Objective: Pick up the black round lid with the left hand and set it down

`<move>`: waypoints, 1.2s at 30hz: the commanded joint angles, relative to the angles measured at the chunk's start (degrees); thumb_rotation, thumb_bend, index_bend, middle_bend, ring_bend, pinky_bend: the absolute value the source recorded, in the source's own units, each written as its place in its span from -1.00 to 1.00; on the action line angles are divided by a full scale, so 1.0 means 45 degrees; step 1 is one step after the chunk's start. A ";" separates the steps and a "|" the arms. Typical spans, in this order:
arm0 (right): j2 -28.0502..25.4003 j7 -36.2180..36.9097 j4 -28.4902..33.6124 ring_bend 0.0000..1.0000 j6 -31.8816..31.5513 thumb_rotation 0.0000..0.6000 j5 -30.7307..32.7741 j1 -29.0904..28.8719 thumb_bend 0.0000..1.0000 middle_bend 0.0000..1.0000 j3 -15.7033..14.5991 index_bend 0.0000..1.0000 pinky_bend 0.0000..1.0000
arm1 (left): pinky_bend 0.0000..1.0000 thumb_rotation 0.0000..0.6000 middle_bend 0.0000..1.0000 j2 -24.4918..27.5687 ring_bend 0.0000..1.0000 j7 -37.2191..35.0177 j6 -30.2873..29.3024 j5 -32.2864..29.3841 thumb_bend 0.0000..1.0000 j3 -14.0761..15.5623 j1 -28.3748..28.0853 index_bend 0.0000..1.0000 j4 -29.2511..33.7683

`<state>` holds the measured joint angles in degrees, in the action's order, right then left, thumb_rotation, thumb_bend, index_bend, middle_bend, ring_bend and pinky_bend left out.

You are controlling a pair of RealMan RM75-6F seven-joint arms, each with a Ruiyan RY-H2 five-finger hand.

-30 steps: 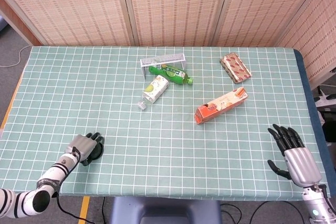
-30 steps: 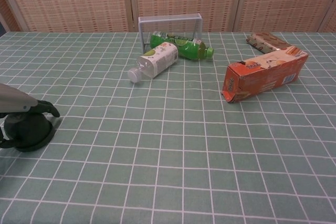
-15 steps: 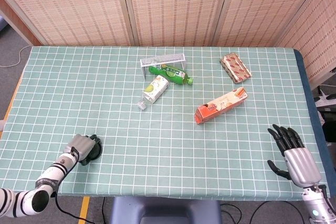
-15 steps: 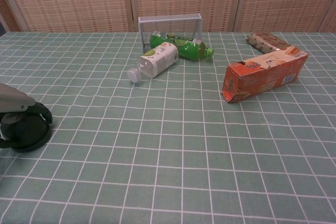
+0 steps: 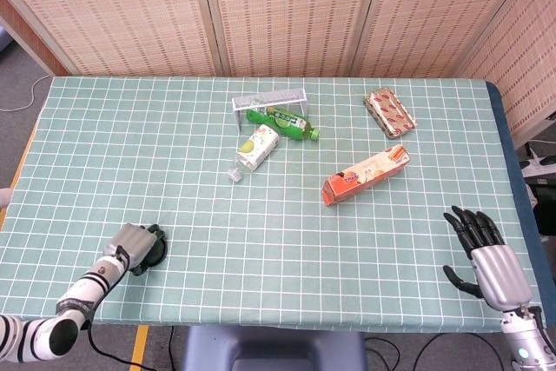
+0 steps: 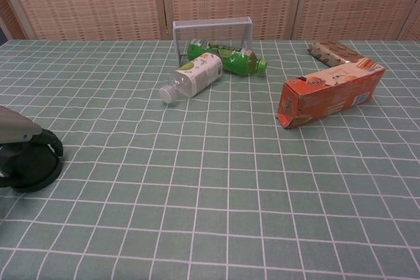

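Note:
The black round lid point(image 5: 156, 248) is near the table's front left corner, low down by the green checked cloth. My left hand point(image 5: 131, 239) covers it from the left, with fingers curled over its top and rim. The chest view shows the same lid point(image 6: 30, 170) at the far left edge, under the grey back of my left hand point(image 6: 13, 134), whose dark fingers wrap the lid's far side. I cannot tell whether the lid is touching the cloth. My right hand point(image 5: 480, 251) hovers at the front right corner, fingers spread and holding nothing.
Far from both hands, a green bottle point(image 5: 282, 122) and a white bottle point(image 5: 257, 146) lie by a small metal rack point(image 5: 269, 99) at the back middle. An orange carton point(image 5: 367, 175) lies right of centre, a snack packet point(image 5: 390, 112) behind it.
My left hand and the lid have shifted slightly left and toward the front edge, with the fingers curled more tightly over the lid. The right hand has not moved.

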<state>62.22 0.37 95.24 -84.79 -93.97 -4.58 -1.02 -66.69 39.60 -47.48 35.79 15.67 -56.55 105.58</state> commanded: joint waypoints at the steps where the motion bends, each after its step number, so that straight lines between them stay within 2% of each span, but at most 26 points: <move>1: -0.0004 0.0001 0.0008 -1.00 -0.0003 1.00 -0.0012 0.0001 -0.54 -1.00 -0.0005 -1.00 -1.00 | 0.60 1.00 0.49 0.0045 0.38 -0.0490 -0.0194 0.0870 -0.11 -0.0136 0.0398 0.31 -0.0136; 7: -0.0017 0.0028 0.0028 -1.00 -0.0024 1.00 -0.0047 0.0013 -0.54 -1.00 -0.0021 -1.00 -1.00 | 0.75 1.00 0.66 0.0095 0.53 -0.0992 -0.0322 0.1973 -0.07 -0.0206 0.0917 0.49 -0.0391; 15: -0.0047 0.0064 0.0066 -1.00 0.0011 1.00 -0.0084 0.0010 -0.54 -1.00 -0.0060 -1.00 -1.00 | 0.83 1.00 0.84 0.0045 0.66 -0.1438 -0.0048 0.2522 -0.02 -0.0468 0.1177 0.65 -0.0747; 19: -0.0070 0.0118 0.0073 -1.00 0.0007 1.00 -0.0103 0.0012 -0.54 -1.00 -0.0073 -1.00 -1.00 | 0.92 1.00 0.96 -0.0003 0.76 -0.1435 0.0063 0.2648 0.08 -0.0522 0.1233 0.78 -0.0875; 25: -0.0080 0.0132 0.0079 -1.00 0.0003 1.00 -0.0128 0.0012 -0.54 -1.00 -0.0081 -1.00 -1.00 | 1.00 1.00 1.00 0.0175 0.86 -0.1519 -0.0009 0.2915 0.28 -0.0652 0.1370 0.88 -0.0685; 36: -0.0103 0.0206 0.0071 -1.00 0.0025 1.00 -0.0133 -0.0001 -0.54 -1.00 -0.0085 -1.00 -1.00 | 1.00 1.00 1.00 0.0590 0.88 -0.2165 -0.0292 0.3691 0.29 -0.1162 0.1733 0.91 -0.0125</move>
<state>61.75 1.29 95.55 -84.68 -94.57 -4.59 -1.40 -64.29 30.57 -48.85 51.95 10.86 -49.04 104.75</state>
